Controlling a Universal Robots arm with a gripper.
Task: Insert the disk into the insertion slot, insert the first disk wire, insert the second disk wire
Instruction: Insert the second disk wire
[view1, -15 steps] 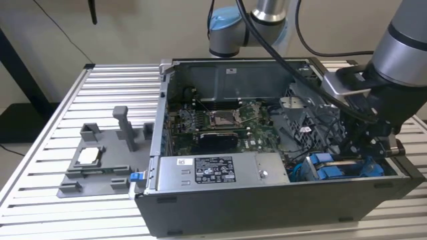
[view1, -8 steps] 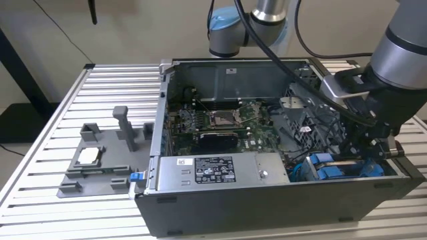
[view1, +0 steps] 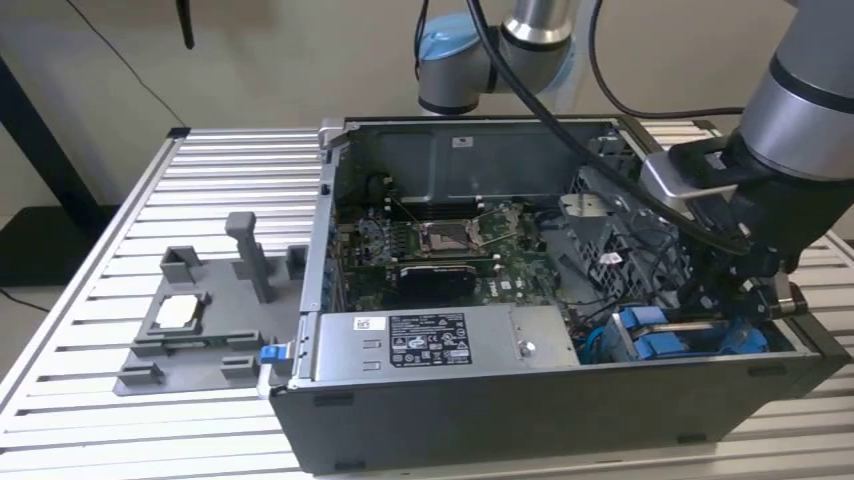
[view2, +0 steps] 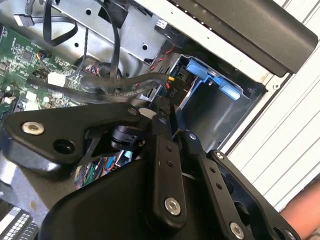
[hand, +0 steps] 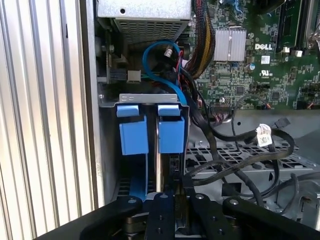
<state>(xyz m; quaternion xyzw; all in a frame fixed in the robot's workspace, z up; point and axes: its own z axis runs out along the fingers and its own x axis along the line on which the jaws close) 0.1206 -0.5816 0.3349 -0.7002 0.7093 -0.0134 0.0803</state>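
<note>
Lower right of the exterior view: gripper (view1: 731, 300) is hovering over the insertion slot (view1: 687, 335) | disk (hand: 157, 135) is sitting upright inside, blue carrier showing | finger opening: almost shut | rigid, shock-sensitive; best gripped by carrier edges

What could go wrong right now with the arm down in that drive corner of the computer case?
Two risks, judging by what shows:
1. Loose black cables loop right beside the gripper in the first wrist view, so it could snag or pinch one.
2. The gripper is at the top of the insertion slot, clear of the blue carrier tabs; a slightly skewed push might jam against the sheet metal.
</note>
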